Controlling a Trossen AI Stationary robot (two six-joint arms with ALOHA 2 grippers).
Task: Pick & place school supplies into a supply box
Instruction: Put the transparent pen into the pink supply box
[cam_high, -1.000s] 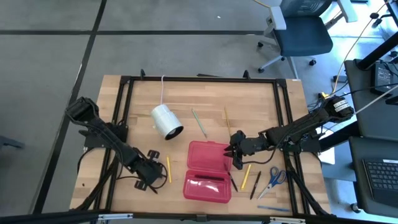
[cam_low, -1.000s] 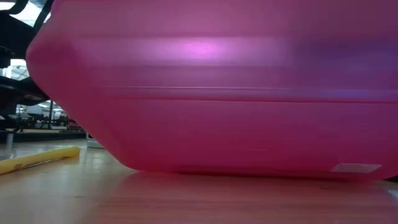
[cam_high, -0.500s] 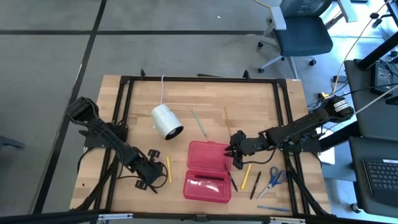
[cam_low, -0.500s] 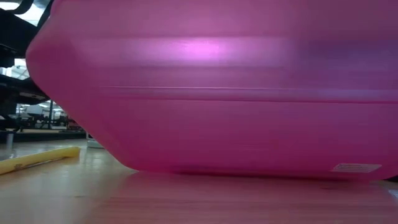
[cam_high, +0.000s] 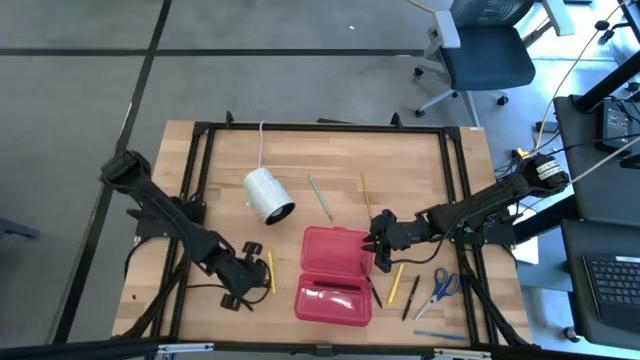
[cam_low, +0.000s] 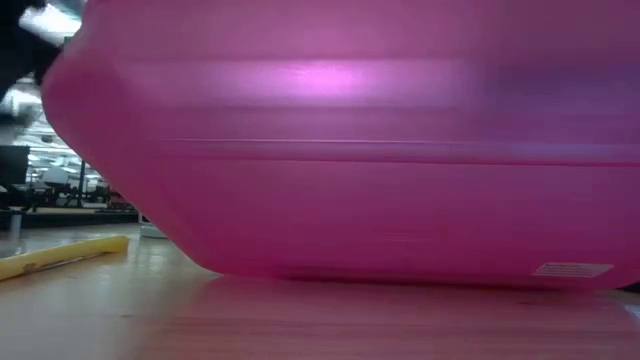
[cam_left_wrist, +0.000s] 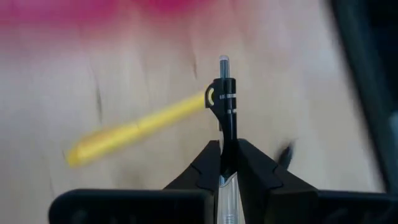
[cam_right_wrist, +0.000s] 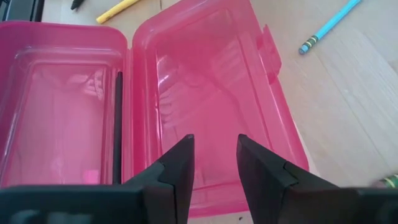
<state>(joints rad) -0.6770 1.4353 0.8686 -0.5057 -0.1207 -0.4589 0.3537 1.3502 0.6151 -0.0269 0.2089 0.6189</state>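
Observation:
The supply box (cam_high: 335, 275) lies open near the table's near edge, both red halves facing up. It fills the low view (cam_low: 350, 140). One black pen (cam_right_wrist: 118, 124) lies inside it. My left gripper (cam_high: 245, 272) is left of the box, shut on another black pen (cam_left_wrist: 225, 99), above a yellow pencil (cam_left_wrist: 137, 130) that lies flat on the table. My right gripper (cam_high: 376, 250) is open and hovers at the box's right side, its fingers over the box (cam_right_wrist: 205, 93) and touching nothing. My left gripper (cam_left_wrist: 224, 146) pinches the black pen between its two fingers at the barrel (cam_left_wrist: 224, 163). The pen lies along the fingers, and its clip end (cam_left_wrist: 222, 84) sticks out well past the fingertips. Table and yellow pencil show beyond it.
A white cylinder (cam_high: 268, 195) with a cord lies behind the box. A green pencil (cam_high: 321, 198) and a wood-coloured one (cam_high: 365, 195) lie farther back. Right of the box are a yellow pencil (cam_high: 396, 283), a black pen (cam_high: 414, 297), scissors (cam_high: 440, 288) and a blue pencil (cam_high: 438, 335).
My left arm has shifted a little toward the box, carrying the pen, and its dark shape is now blurred in the low view's upper left corner. The right gripper and the box have kept still.

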